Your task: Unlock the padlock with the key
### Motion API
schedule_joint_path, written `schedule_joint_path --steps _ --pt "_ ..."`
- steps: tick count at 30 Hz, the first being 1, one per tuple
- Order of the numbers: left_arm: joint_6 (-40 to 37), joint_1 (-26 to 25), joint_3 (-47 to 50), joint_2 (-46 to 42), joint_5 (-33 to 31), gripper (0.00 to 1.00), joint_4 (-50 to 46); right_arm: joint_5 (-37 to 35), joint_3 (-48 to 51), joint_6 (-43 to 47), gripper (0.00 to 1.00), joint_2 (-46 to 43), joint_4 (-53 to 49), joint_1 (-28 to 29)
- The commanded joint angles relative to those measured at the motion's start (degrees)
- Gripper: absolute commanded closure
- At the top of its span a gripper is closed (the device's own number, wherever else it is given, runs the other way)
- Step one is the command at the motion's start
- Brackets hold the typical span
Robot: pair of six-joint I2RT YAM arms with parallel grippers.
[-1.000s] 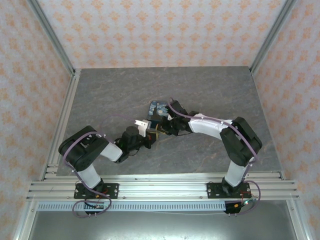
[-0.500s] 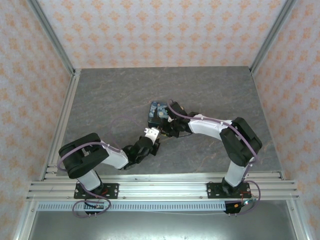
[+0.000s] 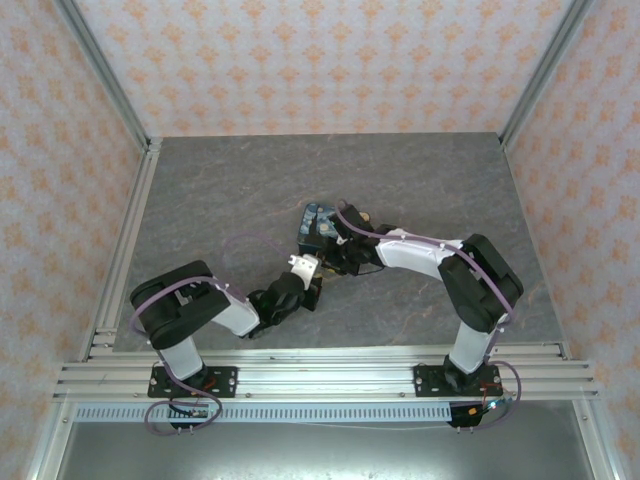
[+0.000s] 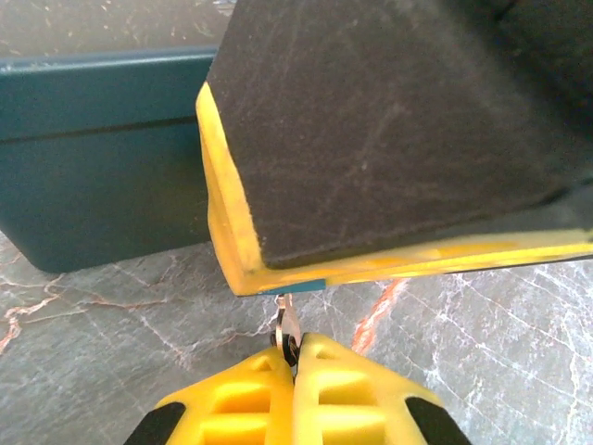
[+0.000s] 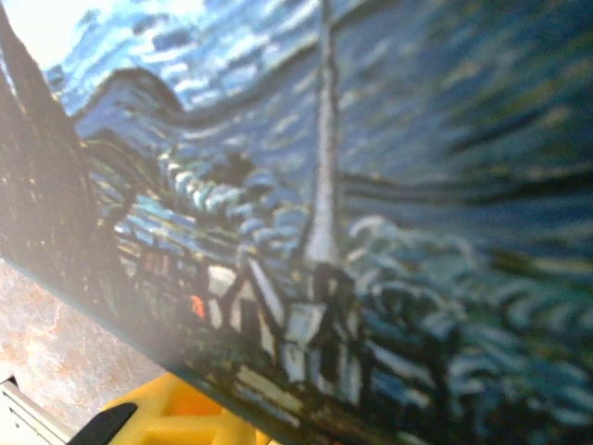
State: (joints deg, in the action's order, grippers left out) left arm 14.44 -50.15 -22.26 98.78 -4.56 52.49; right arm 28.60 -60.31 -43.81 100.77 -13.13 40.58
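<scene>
Key [image 4: 283, 320] sat low in the middle of your left wrist frame, a thin metal sliver pinched by its ring end in the left end effector [image 4: 295, 357], whose yellow fingers were closed on it. Its tip reached the underside of a yellow-edged black block [image 4: 389, 139]. At upper left stood the teal side of the box [image 4: 93, 158] on the grey counter [image 4: 111, 324]. In your top view, the right end effector [image 3: 335, 255] sat against the box near centre; you could not tell whether it was open or closed
</scene>
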Motion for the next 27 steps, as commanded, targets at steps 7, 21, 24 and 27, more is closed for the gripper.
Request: schedule_joint_path --steps 7,21,24,27 --pt "4.5 0.8 1.5 3.5 7.8 1.00 3.5 2.5 1.3 -4.1 0.67 -2.0 -1.0 0.7" --pt "6.1 1.3 2.2 5.5 7.5 1.00 7.9 -2.9 2.0 -2.5 0.57 -5.2 -4.5 0.7" --pt "6.0 1.3 1.9 5.4 7.7 1.00 7.6 -4.3 1.8 -1.8 0.56 -5.6 -5.3 0.8" --pt "6.1 1.4 1.9 5.5 7.9 1.00 7.8 -5.4 1.7 -1.3 0.56 -5.7 -5.6 0.9"
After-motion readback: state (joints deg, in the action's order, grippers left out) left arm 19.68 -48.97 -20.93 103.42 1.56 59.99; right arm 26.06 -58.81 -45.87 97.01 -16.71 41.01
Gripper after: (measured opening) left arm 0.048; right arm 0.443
